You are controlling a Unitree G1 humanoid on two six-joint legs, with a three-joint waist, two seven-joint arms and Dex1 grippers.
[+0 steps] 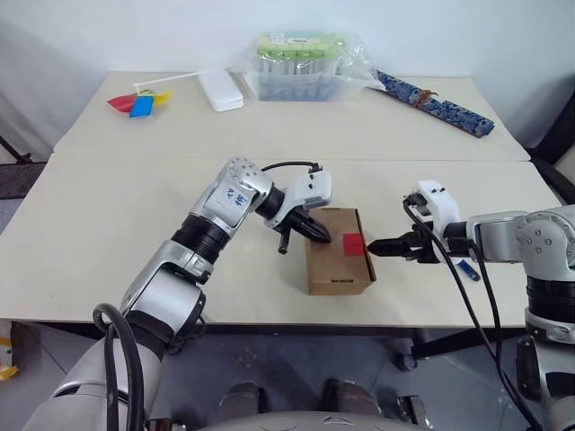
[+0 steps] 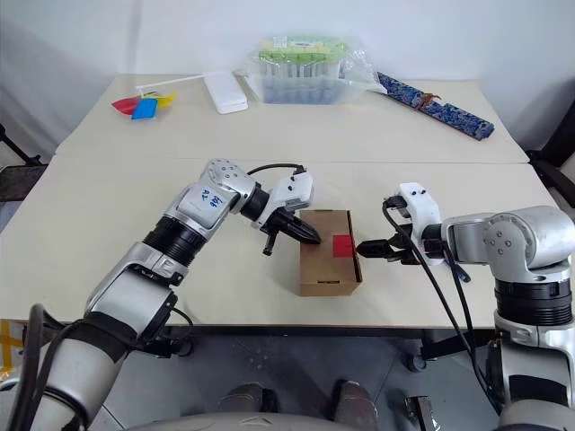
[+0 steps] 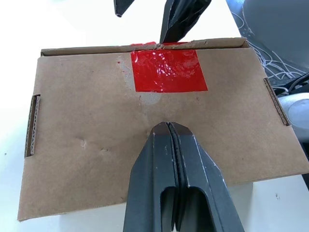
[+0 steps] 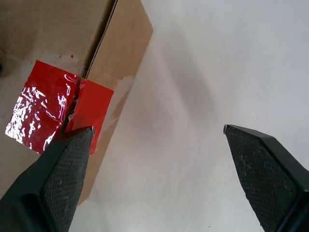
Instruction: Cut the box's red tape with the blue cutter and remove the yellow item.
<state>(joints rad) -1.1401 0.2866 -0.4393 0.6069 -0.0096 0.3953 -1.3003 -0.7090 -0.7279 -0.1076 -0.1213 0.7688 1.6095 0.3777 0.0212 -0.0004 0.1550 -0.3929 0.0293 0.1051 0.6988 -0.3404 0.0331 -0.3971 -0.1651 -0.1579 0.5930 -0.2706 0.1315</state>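
Observation:
The brown box (image 1: 337, 265) stands near the table's front edge, with the red tape (image 3: 169, 70) across its top flap seam on the right side. A dark split runs through the tape along the seam (image 4: 77, 104). My left gripper (image 1: 320, 235) is shut with nothing in it, its tips resting on the box top. My right gripper (image 1: 382, 244) is open at the box's right edge, and one of its fingertips (image 4: 79, 140) is against the tape. The blue cutter (image 1: 468, 269) lies on the table beside my right arm. The yellow item is hidden.
At the back of the table stand a plastic-wrapped green-topped container (image 1: 301, 63) and a white flat case (image 1: 220, 90). A paper pinwheel (image 1: 139, 101) lies back left, a long blue patterned strip (image 1: 436, 103) back right. The table's front edge (image 1: 269, 319) runs just below the box.

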